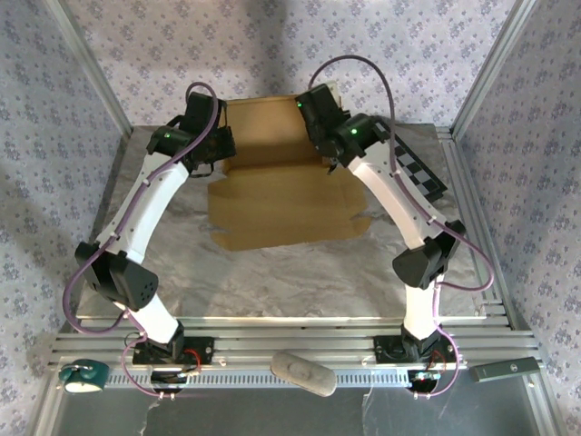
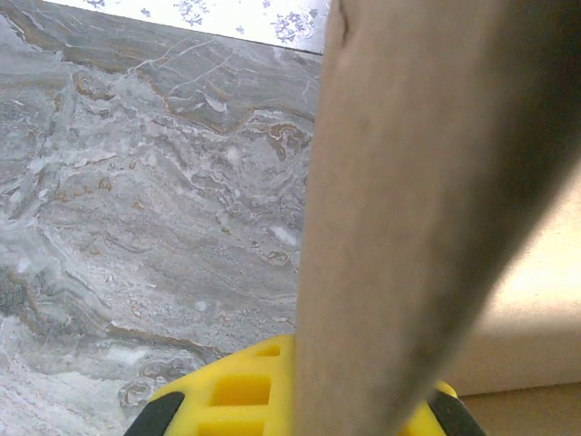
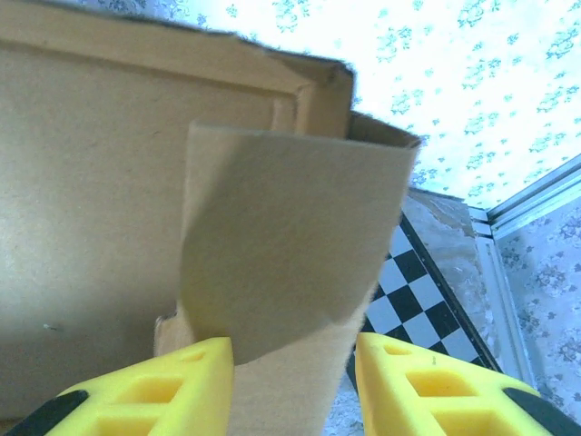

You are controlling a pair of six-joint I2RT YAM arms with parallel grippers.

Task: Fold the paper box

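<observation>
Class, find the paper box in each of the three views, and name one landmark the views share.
Top external: paper box at the far middle of the table.
Left wrist: a tan flap, right of centre.
Right wrist: left and centre, a flap curling forward.
Shared landmark: the flowered wall.

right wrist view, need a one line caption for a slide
Right gripper open with a bent flap of the paper box standing between its yellow fingers, checkerboard panel beyond.
</observation>
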